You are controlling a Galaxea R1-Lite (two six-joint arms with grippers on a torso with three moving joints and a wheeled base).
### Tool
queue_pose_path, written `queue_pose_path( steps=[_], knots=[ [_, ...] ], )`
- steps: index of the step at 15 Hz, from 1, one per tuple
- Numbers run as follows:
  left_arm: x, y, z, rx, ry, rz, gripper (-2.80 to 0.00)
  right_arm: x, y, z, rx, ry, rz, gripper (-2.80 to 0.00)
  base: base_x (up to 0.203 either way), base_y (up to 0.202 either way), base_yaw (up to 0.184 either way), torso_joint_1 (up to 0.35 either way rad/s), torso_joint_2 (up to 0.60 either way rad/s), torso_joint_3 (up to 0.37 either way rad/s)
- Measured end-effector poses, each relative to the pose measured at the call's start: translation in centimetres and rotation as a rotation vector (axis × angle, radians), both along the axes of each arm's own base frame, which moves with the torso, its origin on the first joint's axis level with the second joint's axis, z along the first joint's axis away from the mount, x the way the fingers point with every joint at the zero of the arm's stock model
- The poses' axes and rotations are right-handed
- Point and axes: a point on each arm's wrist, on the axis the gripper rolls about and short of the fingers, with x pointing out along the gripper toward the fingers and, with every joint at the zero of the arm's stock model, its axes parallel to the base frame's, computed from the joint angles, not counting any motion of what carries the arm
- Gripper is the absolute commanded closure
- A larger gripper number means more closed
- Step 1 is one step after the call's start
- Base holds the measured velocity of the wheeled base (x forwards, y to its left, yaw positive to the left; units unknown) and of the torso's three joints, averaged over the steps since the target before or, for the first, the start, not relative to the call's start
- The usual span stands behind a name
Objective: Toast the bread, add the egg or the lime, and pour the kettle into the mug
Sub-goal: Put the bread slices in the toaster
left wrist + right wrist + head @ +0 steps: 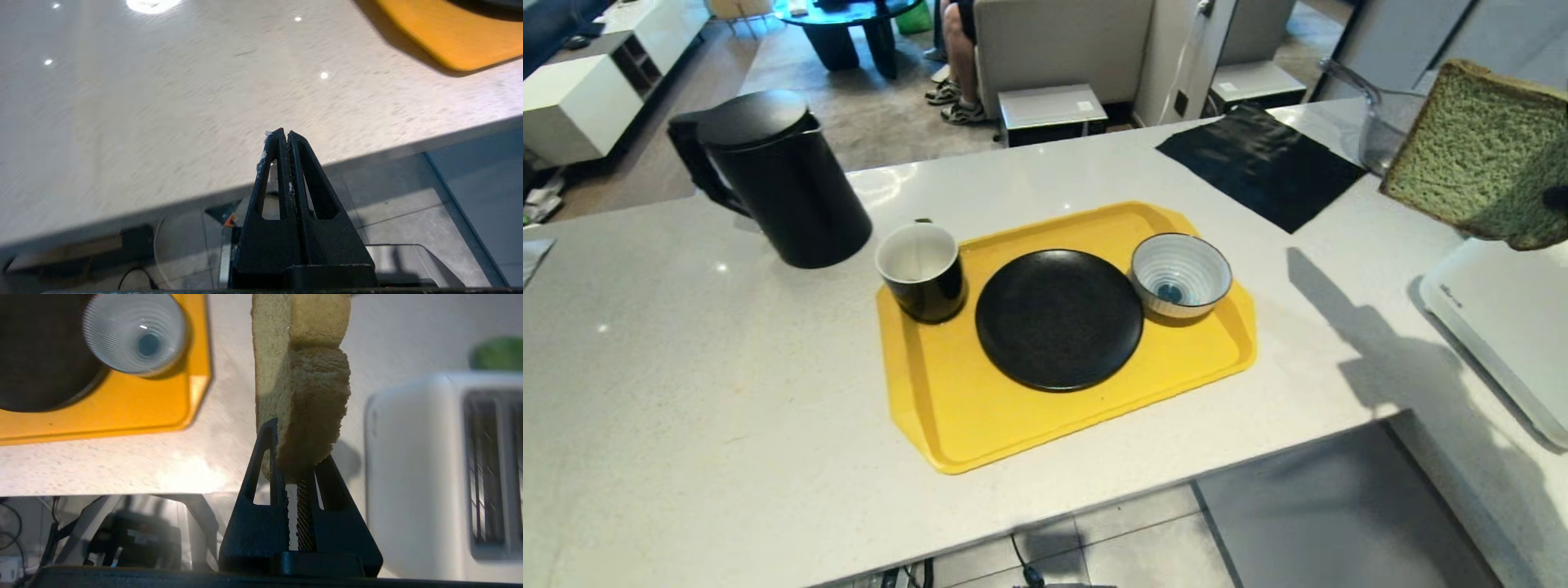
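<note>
One slice pale-green bread (302,396) pinched in right hand (292,465), right of frame beside white toaster (412,477); left hand (284,134) closed, empty. Toasting, egg, pour pending.

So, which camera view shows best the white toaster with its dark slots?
The right wrist view: the white toaster shows its top and both dark slots there. The head view catches only a white corner of it at the right edge. The left wrist view shows none of it.
</note>
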Motion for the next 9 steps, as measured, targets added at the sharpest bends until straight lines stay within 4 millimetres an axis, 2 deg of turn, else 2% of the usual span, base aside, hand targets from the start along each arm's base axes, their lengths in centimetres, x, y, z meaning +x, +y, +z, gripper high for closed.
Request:
queue_pose_path(
  steps=[9],
  knots=[
    [0.0,0.0,0.0,0.0,0.0,0.0,0.0,0.05,0.02,0.09,0.002,-0.005,0.002,0.0,0.001,0.009,-0.173,0.002,0.0,0.003]
  ],
)
